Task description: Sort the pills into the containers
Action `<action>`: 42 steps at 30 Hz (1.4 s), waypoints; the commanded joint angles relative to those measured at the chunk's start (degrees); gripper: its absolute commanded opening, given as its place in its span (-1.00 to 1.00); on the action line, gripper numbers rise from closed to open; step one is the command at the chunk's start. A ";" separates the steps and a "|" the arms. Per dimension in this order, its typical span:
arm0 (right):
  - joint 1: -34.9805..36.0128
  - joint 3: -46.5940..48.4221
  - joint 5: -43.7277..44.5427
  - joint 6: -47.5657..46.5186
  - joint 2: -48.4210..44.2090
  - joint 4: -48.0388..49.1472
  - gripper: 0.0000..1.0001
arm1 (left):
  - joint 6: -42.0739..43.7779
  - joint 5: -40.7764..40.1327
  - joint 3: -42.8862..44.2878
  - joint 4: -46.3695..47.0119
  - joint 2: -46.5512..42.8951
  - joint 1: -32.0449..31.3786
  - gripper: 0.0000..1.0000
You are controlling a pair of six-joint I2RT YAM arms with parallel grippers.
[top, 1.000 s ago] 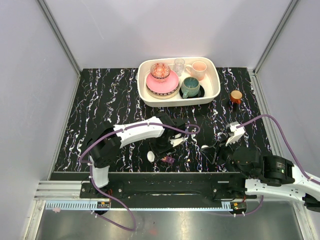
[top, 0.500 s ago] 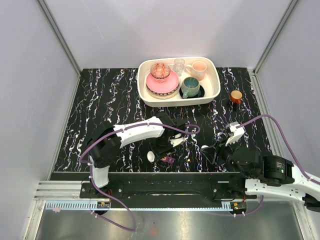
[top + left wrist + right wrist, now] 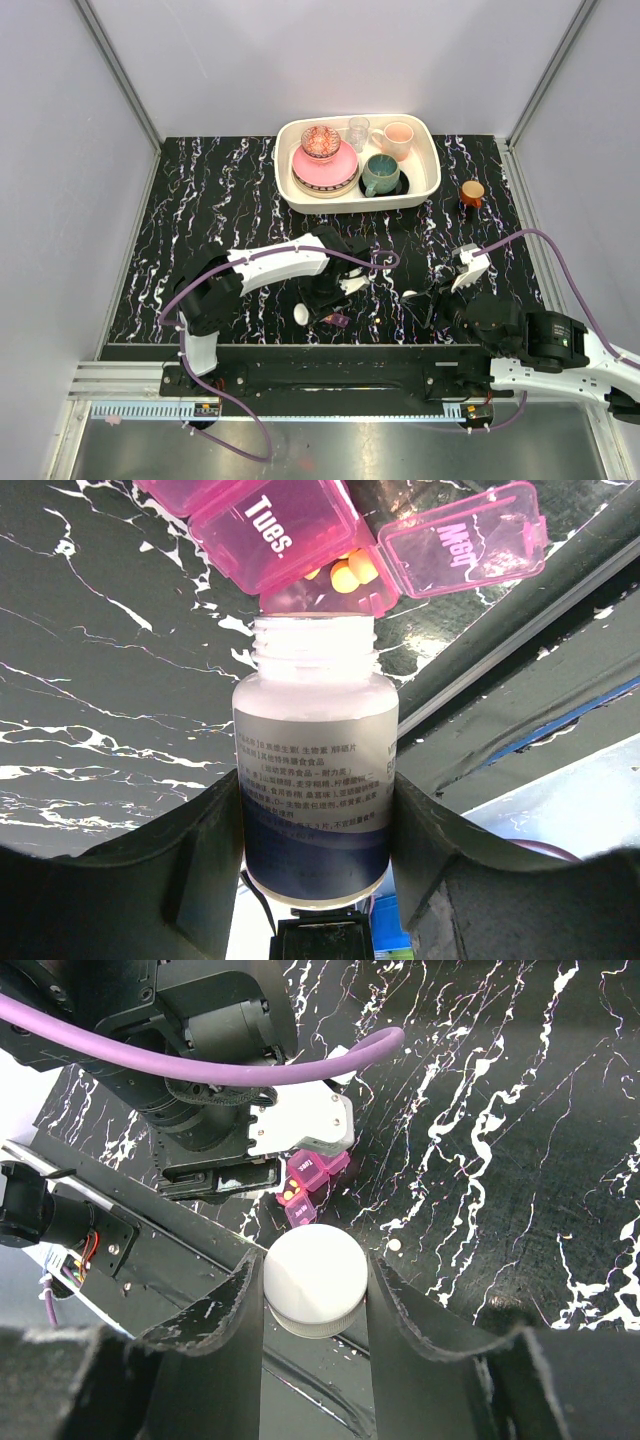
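Observation:
My left gripper (image 3: pixel 315 800) is shut on an uncapped white bottle (image 3: pixel 315 780), its mouth right at the magenta pill box (image 3: pixel 290 525). The box's "Mon" lid (image 3: pixel 460 545) stands open, and several yellow-orange pills (image 3: pixel 345 575) lie in that compartment. The "Tues." lid is shut. In the top view the bottle (image 3: pixel 302 313) and the box (image 3: pixel 337 320) sit near the table's front edge. My right gripper (image 3: pixel 315 1270) is shut on the bottle's white cap (image 3: pixel 313 1280), to the right of the box (image 3: pixel 305 1185). One loose pill (image 3: pixel 397 1245) lies on the table.
A cream tray (image 3: pixel 425 190) of crockery stands at the back. A small brown jar with an orange lid (image 3: pixel 472 192) sits to its right. The black front rail (image 3: pixel 320 365) runs just below the pill box. The left arm (image 3: pixel 270 262) lies across the table's middle.

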 commanded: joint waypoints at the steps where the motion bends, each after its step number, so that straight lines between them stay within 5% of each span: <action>1: 0.16 -0.05 1.64 0.57 -0.60 0.52 -1.00 | 0.68 0.89 -0.06 -1.09 0.14 0.21 -1.00; 18: 0.08 0.48 2.08 2.15 2.12 0.87 -1.00 | 0.68 0.71 0.11 -1.00 -0.03 0.21 -1.00; 26: 0.08 -1.54 -1.96 3.47 8.97 8.60 -1.00 | 0.68 0.80 -0.15 -0.74 -0.74 0.21 -1.00; 42: 0.08 -10.68 2.78 21.56 17.15 19.42 -1.00 | 0.68 0.98 -0.15 -0.65 -1.09 0.12 -1.00</action>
